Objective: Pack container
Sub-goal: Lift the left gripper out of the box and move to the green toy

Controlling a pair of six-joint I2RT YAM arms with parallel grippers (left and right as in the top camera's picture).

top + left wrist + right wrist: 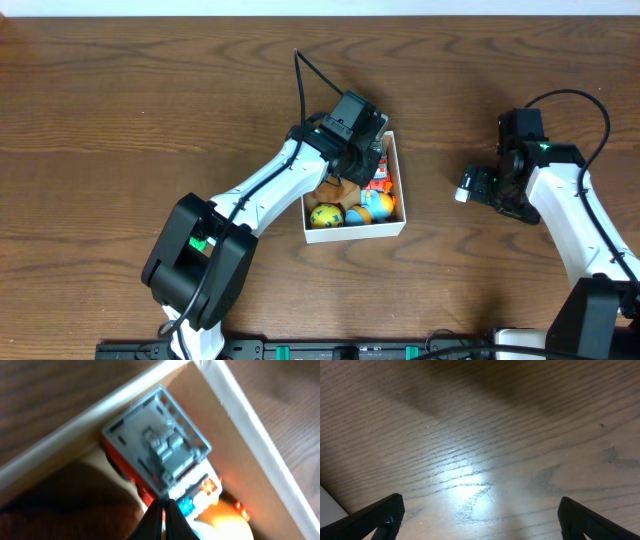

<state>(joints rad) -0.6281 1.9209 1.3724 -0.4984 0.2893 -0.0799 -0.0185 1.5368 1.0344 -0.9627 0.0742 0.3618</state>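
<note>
The container (355, 232) sits mid-table between the arms, with a grey-topped toy truck (160, 455) tucked into its corner. The left gripper (161, 512) hangs just over the truck, fingers pinched together on its thin grey edge; best to let go and lift straight up, clear of truck and white wall. The right gripper (480, 515) is spread wide, empty

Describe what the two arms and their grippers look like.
The left arm and right arm have white links, black joints, small green lights and a black cable looping off each wrist. The left gripper and right gripper have black fingers.
</note>
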